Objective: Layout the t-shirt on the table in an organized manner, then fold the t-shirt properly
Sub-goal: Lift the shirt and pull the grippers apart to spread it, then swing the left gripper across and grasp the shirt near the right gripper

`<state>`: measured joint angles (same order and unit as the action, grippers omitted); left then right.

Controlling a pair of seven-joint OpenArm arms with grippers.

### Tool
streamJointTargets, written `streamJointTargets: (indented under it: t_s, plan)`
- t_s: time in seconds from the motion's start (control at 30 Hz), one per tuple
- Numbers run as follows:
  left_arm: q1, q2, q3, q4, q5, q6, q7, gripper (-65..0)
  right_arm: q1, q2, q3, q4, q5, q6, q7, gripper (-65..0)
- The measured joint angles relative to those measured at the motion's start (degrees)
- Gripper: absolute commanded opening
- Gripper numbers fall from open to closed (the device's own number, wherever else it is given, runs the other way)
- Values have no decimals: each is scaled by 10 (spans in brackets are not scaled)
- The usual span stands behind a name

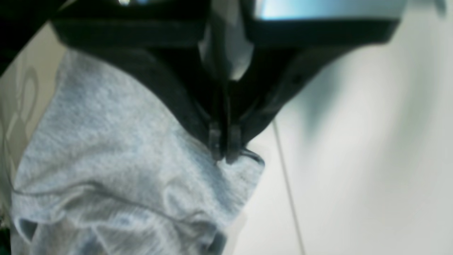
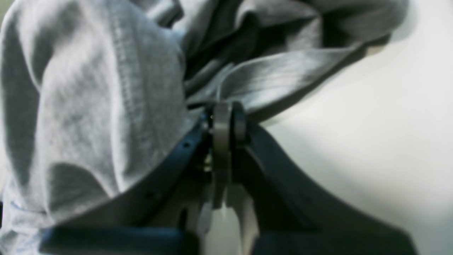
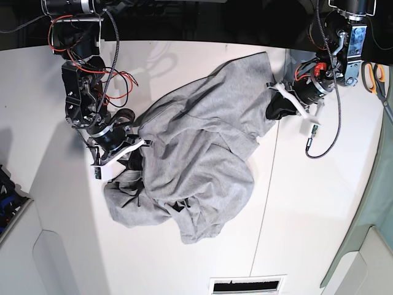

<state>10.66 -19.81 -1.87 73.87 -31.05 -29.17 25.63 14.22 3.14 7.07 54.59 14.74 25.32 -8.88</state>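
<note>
The heather-grey t-shirt [image 3: 196, 153] lies crumpled and spread across the middle of the white table [image 3: 307, 209]; no lettering shows. My left gripper [image 1: 223, 160], on the right of the base view [image 3: 272, 109], is shut on the shirt's edge [image 1: 244, 170] near a hem. My right gripper [image 2: 225, 113], on the left of the base view [image 3: 136, 161], is shut on a fold of the shirt [image 2: 269, 78]. Bunched grey cloth [image 2: 88, 106] fills the left of the right wrist view.
A thin dark seam [image 3: 270, 166] crosses the table and also shows in the left wrist view [image 1: 286, 184]. Orange-handled scissors [image 3: 376, 77] lie at the far right. A vent slot [image 3: 249, 286] sits at the front edge. Red and black cables [image 3: 116, 80] hang by the right arm.
</note>
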Motion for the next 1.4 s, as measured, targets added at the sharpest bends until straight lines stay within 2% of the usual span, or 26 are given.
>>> streamJointTargets:
  t_s: [0.1,0.2,0.3,0.4,0.5,0.7,0.8,0.97,1.0,1.1,1.17,1.23,1.3,1.4]
  plan:
    - [2,-14,-22,0,-28,0,35,-650,-1,9,25,26,-2,22,-5,-650]
    - [10,-29,-22,0,-44,-33,46,-650,-1,20,55,60,2,52,-22,-650]
    - [23,-30,-23,0,-66,-56,46,-650,-1,33,77,82,28,52,-74,-650]
    - [33,-30,-22,12,-80,-59,59,-650,-3,49,101,101,50,52,-121,-650]
    - [52,-30,-21,38,-74,-100,74,-650,-3,73,131,116,70,54,-150,-650]
    - [77,-46,-17,94,-66,-103,87,-650,-43,120,177,129,89,52,-155,-650]
    - [76,-61,-20,100,-67,-103,97,-650,-60,133,186,129,91,52,-152,-650]
    - [78,-62,-19,100,-65,-103,108,-650,-80,144,202,129,99,54,-152,-650]
    - [77,-62,-18,100,-66,-103,108,-630,-84,146,203,129,102,53,-152,-650]
    - [76,-63,-19,100,-64,-99,108,-468,-91,148,203,129,105,53,-149,-650]
    - [74,-72,-18,100,-69,-78,113,-402,-100,148,203,129,108,54,-148,-650]
    - [62,-85,-19,100,-87,-61,132,-393,-113,147,203,129,108,53,-148,-650]
    - [47,-96,-20,108,-126,-61,156,-393,-127,147,203,129,107,52,-148,-650]
    - [40,-97,-19,166,-167,-82,179,-393,-136,146,203,129,108,52,-148,-650]
